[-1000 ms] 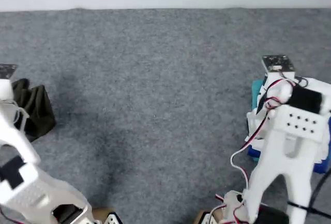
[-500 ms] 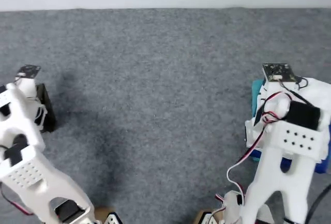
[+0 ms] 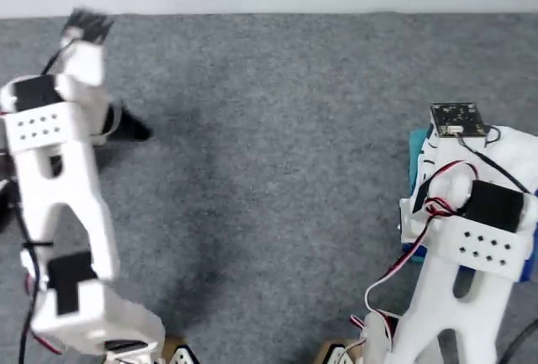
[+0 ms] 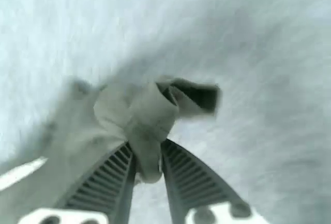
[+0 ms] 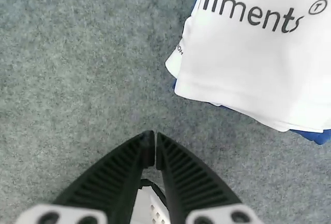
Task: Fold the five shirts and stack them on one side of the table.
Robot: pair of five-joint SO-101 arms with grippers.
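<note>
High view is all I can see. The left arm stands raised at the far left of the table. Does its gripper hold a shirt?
Observer: Yes. In the left wrist view, the left gripper is shut on a bunch of the dark shirt.
Operator: And the other arm?
Observer: The right gripper is shut and empty, over the grey mat.
Operator: What lies near it?
Observer: A folded white shirt, lying on a blue shirt.

Saw the shirt [image 4: 147, 115] in the left wrist view bunched between the fingers. Found the stack [image 3: 417, 152] mostly hidden behind the right arm [image 3: 471, 246], its white top [image 5: 248, 63] cut off at the edge.
</note>
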